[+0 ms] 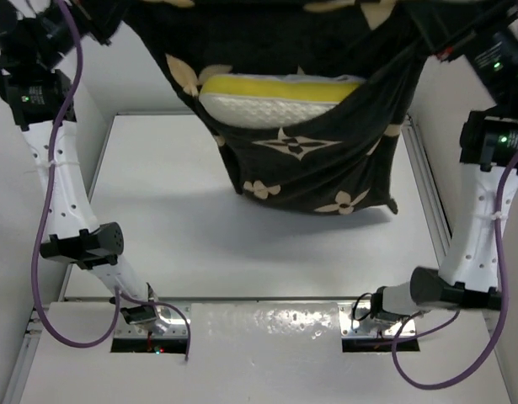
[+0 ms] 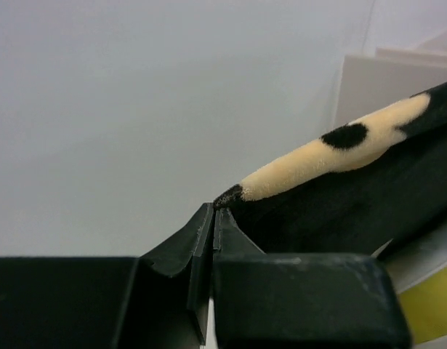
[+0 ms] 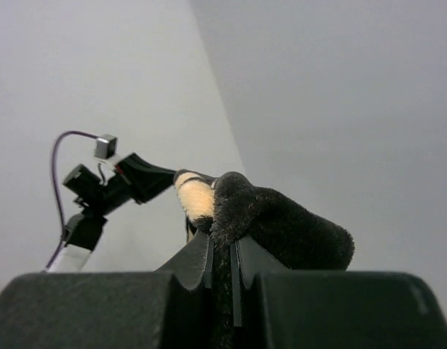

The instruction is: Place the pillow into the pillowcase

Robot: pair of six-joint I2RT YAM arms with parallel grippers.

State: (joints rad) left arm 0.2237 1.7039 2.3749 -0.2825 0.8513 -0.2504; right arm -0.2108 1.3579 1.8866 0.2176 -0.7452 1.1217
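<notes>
Pillow (image 1: 280, 101) lies inside the pillowcase (image 1: 313, 181), which hangs like a sling well above the table (image 1: 200, 244) at the far middle of the scene. Its cream face and yellow side band show through the gaping mouth on the near side, and the closed end of the case sags below it. The left gripper (image 2: 212, 217) is pinched closed on the left edge of the mouth, with only a thin fold of black-and-tan cloth caught at its very tips. The right gripper (image 3: 222, 243) is clamped on a thicker bunch of velvety cloth at the right edge.

The pillow looks mostly in but not yet seated, so the step in hand is probably to settle it down to the closed end. Both pinches need to hold firm, and the shallow left one looks likelier to slip under a jerk. Lift the two sides evenly, with the mouth higher than the pillow. Hold the edges apart enough that the opening neither folds over nor squeezes the pillow back out. Small, gentle bounces should suit better than one hard shake
</notes>
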